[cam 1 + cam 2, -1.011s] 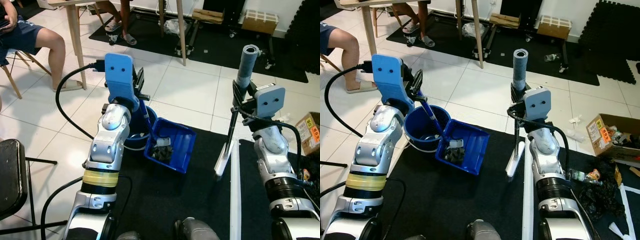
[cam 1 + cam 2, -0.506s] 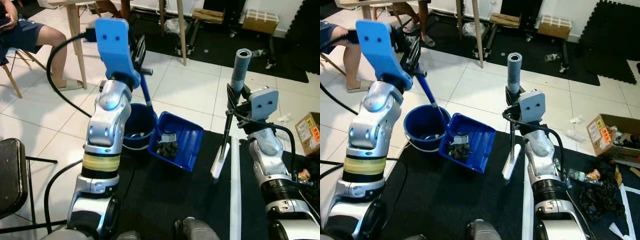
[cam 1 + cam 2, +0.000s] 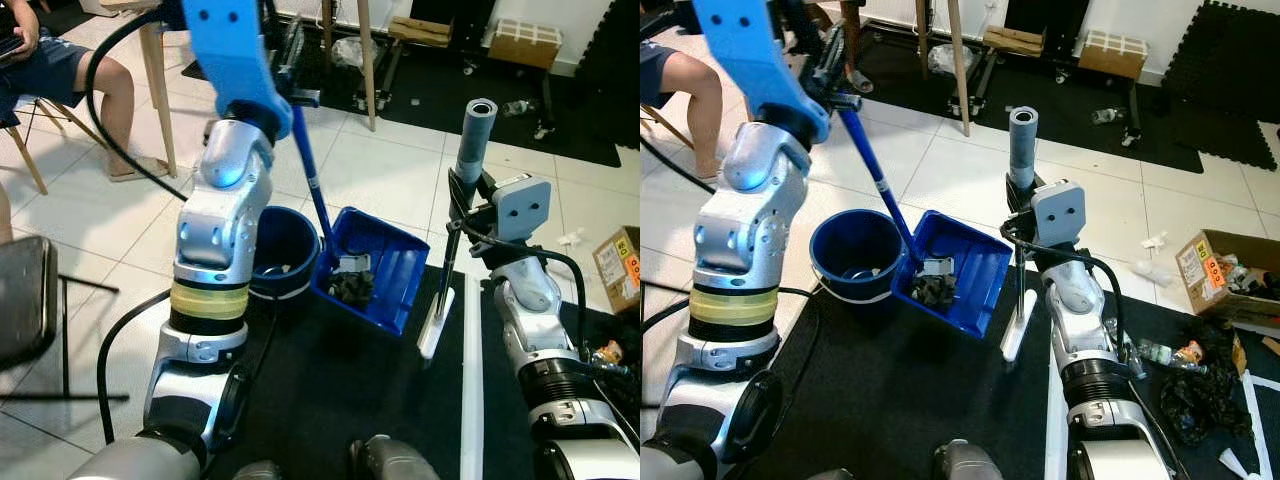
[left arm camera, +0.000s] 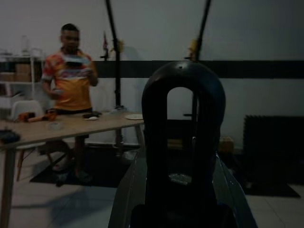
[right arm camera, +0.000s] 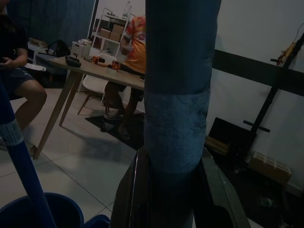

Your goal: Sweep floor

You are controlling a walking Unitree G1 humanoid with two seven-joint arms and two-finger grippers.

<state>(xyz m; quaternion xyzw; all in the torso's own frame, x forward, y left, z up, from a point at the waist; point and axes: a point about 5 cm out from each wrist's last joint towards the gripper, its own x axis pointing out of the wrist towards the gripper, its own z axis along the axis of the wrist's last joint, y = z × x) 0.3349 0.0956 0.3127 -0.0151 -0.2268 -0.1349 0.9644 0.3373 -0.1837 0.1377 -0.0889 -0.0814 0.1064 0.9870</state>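
Left arm raised high, forearm near upright, wrist at top; left gripper (image 3: 835, 75) fingers clamped on blue dustpan handle (image 3: 875, 170). Right arm bent, forearm upright, lower than left; right gripper (image 3: 1022, 200) fingers closed around grey broom handle (image 3: 1021, 145), held vertical.

This looks like a work room or lab made from a plain room with a white tile floor (image 3: 380, 170) and black mats (image 3: 890, 400). Past the left gripper (image 3: 290, 55) stand a wooden table (image 4: 57, 126), shelves with boxes (image 5: 111, 33) and people. A cardboard box (image 3: 1225, 275) of trash sits to the right of the right gripper (image 3: 1018, 195).
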